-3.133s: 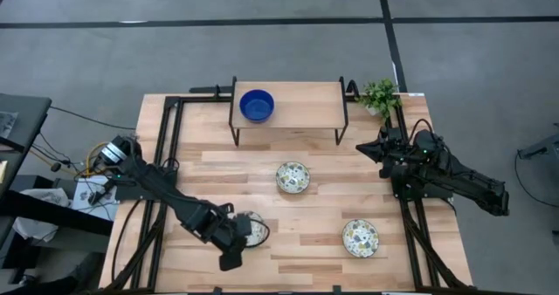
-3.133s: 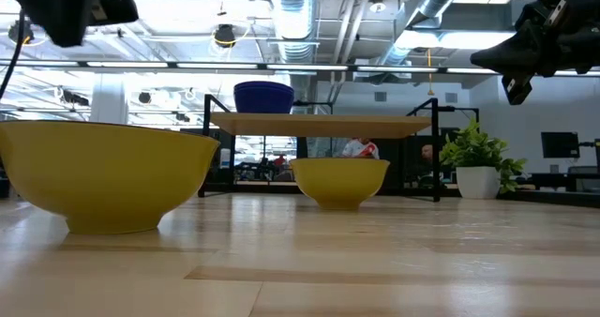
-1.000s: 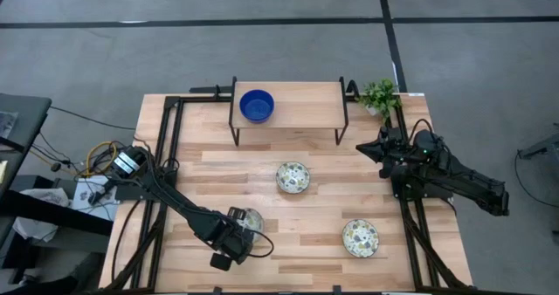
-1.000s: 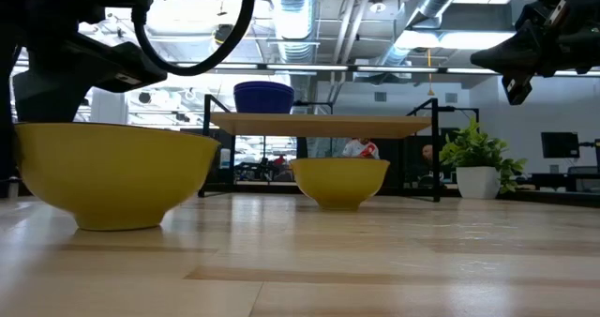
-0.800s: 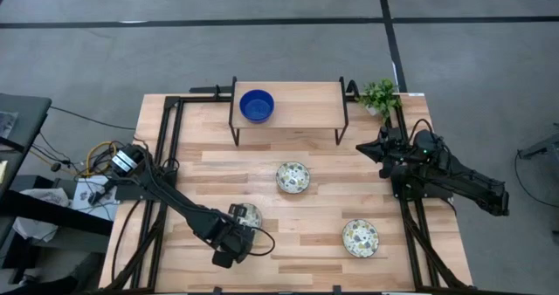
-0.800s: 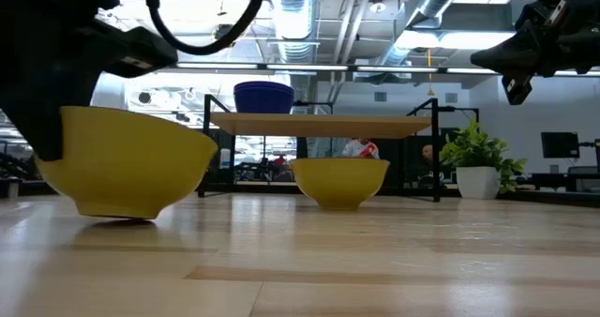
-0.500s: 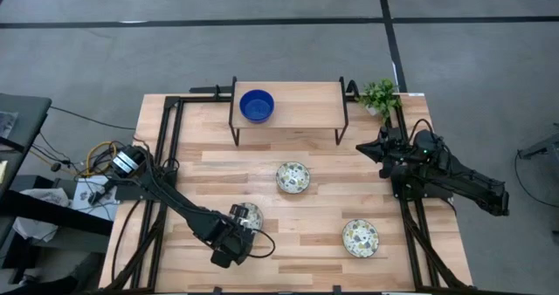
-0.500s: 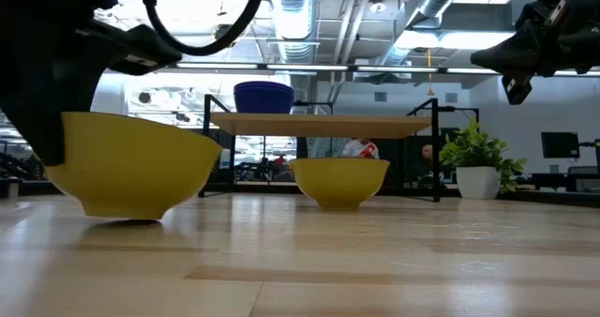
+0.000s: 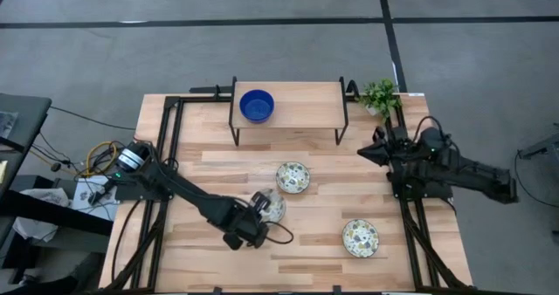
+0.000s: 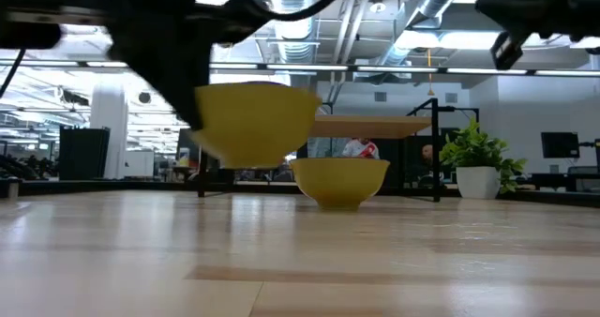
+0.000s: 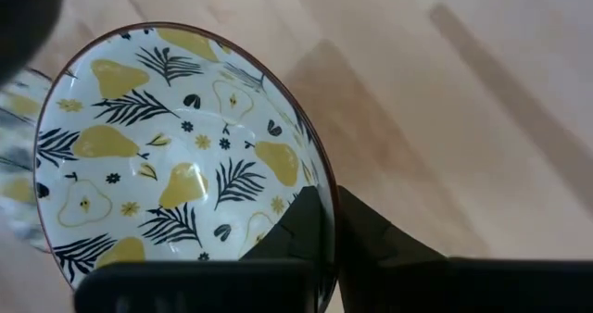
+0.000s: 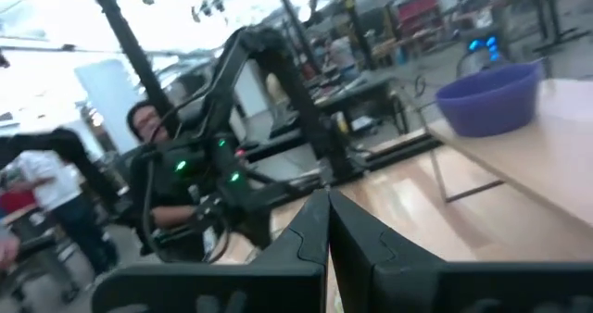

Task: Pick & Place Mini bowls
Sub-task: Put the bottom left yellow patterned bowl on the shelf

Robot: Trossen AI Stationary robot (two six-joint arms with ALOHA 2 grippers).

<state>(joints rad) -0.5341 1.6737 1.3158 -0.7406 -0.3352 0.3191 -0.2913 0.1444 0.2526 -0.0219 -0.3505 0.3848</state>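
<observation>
My left gripper (image 9: 261, 213) is shut on a mini bowl (image 9: 271, 206), white inside with yellow pears and dark leaves (image 11: 176, 156), yellow outside (image 10: 258, 125), held above the table's middle. A second patterned bowl (image 9: 293, 177) sits on its base just beyond it, and a third (image 9: 360, 237) stands near the right front. A solid blue bowl (image 9: 257, 106) rests on the raised shelf (image 9: 306, 103). My right gripper (image 9: 365, 151) hangs shut in the air by the table's right edge, touching nothing. My left gripper pinches the bowl's rim (image 11: 320, 179), one finger (image 11: 287, 230) inside the bowl and the other (image 11: 371, 239) outside its wall. The bowl is lifted clear of the table and stays nearly level, opening upward.
A small green plant (image 9: 379, 94) stands at the far right corner beside the shelf. Black frame rails (image 9: 166, 155) run along the table's left and right sides. Bare wood (image 9: 218, 168) lies between the shelf and the bowls. People show in the room beyond (image 12: 148, 128).
My left gripper, shut on the bowl, has raised it off the table at the left front and carried it toward the right and slightly toward the far edge, close to the middle bowl. My right gripper has risen a little.
</observation>
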